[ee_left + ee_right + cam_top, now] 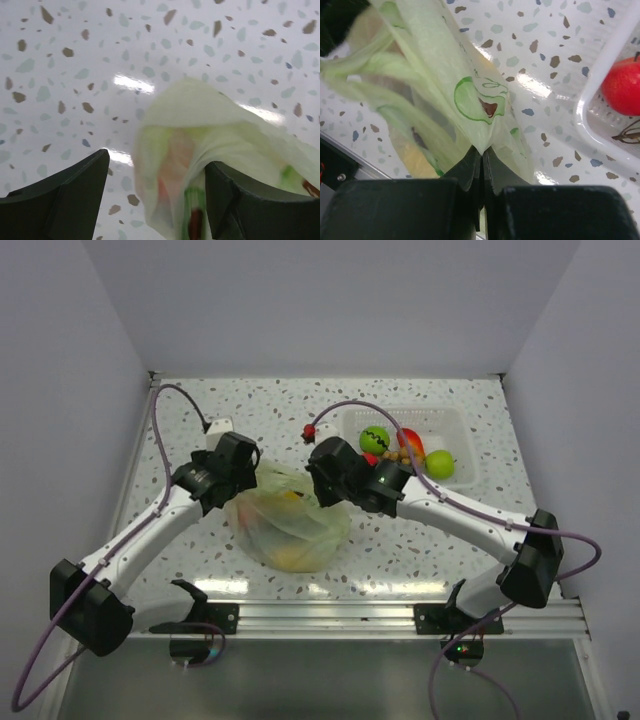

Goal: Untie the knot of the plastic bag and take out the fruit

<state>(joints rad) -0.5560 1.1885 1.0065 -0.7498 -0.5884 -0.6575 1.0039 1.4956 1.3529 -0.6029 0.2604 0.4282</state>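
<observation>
The pale green plastic bag (pixel 285 525) lies in the middle of the table with yellow fruit (pixel 291 558) showing through it. My right gripper (pixel 482 150) is shut on a fold of the bag's plastic (pixel 470 95) at its right upper side (pixel 325 478). My left gripper (pixel 157 192) is open at the bag's left upper side (pixel 240 475). A bunched fold of the bag (pixel 195 150) lies between its fingers (pixel 65 195), against the right one. Stretched strands of plastic (pixel 380 70) run off to the right. I cannot make out the knot.
A clear plastic basket (pixel 460 425) at the back right holds a green ball with a zigzag stripe (pixel 374 438), a red fruit (pixel 411 440) and a lime green apple (pixel 440 463). A small red piece (pixel 309 430) left of it is on my right gripper's cable. White walls close three sides.
</observation>
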